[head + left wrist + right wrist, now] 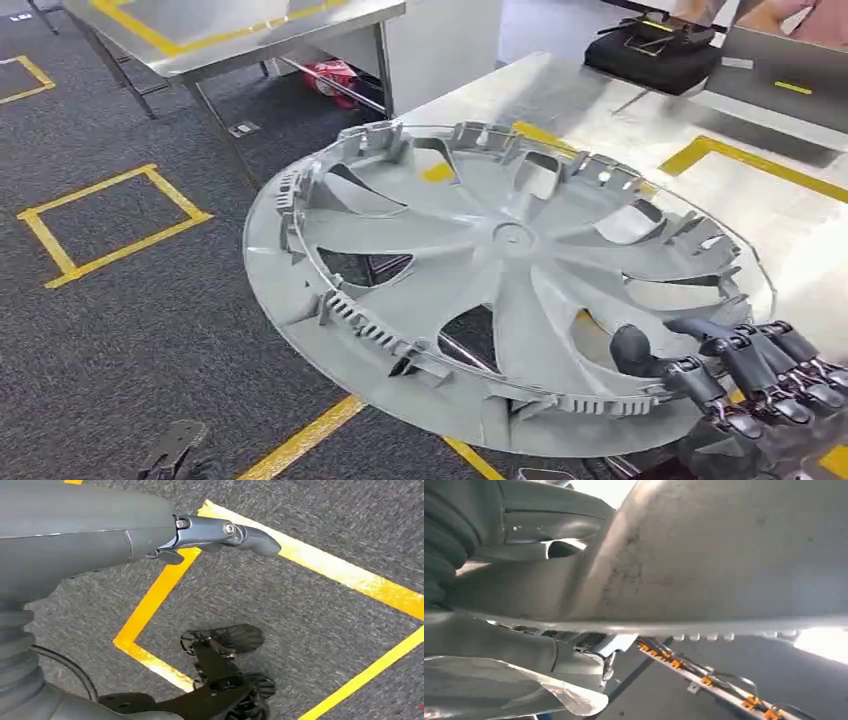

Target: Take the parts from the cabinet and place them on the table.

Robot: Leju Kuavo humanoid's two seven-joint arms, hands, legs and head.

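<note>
One grey wheel cover (500, 280), head view: right hand (745, 375) grips its rim, thumb on inner face, dark fingers curled over edge; cover tilted above steel table (600, 90) near corner. Black case (650, 45) at table's far edge. Left wrist view: left hand (220, 532) fingers apart, grasping nothing, over grey carpet (320, 630) with yellow tape (150, 600). Right wrist view: cover's rim (724, 570) close against hand.

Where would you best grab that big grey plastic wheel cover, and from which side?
Probably at the outer rim, from the side nearest the robot. The round grey plastic wheel cover is thin and wide, with openings between its spokes just inside the edge, so fingers can hook through. The right hand grips it that way, at the near right edge.
</note>
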